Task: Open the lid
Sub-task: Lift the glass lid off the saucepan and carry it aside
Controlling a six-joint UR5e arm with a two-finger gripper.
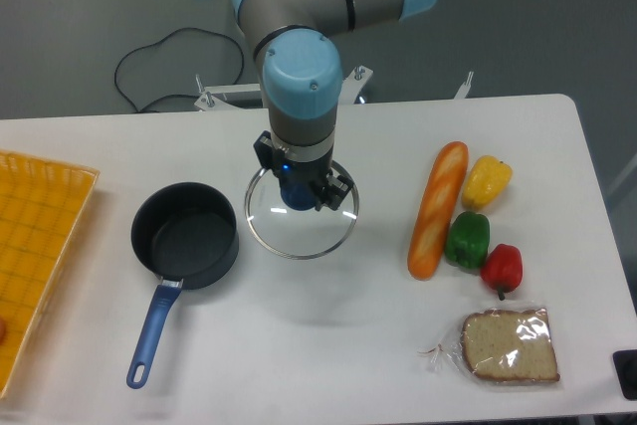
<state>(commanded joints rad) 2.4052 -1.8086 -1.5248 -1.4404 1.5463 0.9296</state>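
Fingers of the gripper (299, 193) are squeezing the blue knob of the lid (302, 238). It is hanging beside the open saucepan (185, 238), so putting it down is what's left.

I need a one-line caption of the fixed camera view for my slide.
Gripper holds the glass lid by its knob, clear of the open blue saucepan on the white table.

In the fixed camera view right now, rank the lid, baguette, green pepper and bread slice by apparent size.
1. Lid, though held above the table, nearer the camera, so possibly flattered.
2. Baguette.
3. Bread slice.
4. Green pepper.
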